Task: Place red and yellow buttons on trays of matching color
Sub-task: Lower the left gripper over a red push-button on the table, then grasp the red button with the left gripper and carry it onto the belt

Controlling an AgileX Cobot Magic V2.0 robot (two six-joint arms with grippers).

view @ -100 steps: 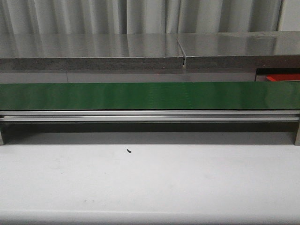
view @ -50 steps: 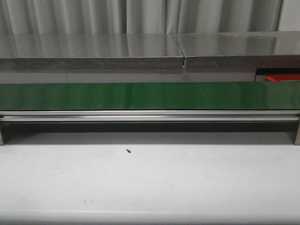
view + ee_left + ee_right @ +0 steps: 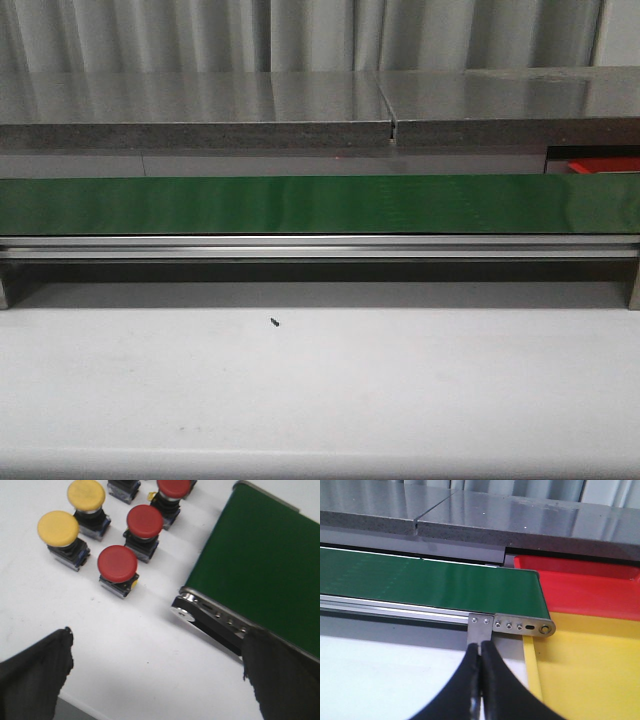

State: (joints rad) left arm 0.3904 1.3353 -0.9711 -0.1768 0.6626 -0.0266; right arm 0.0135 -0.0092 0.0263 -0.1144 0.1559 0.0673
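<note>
Gleaming green conveyor belt [image 3: 320, 204] — white table [image 3: 320, 390], curtains [image 3: 300, 35]

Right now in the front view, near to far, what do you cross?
White table with a small dark speck → aluminium conveyor rail → green conveyor belt → grey steel counter → curtain backdrop.

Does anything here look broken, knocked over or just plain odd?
Nothing looks damaged or spilled. The buttons stand upright beside the green belt, and the red tray and yellow tray are bare. The only stray is a small dark speck on the white table.
</note>
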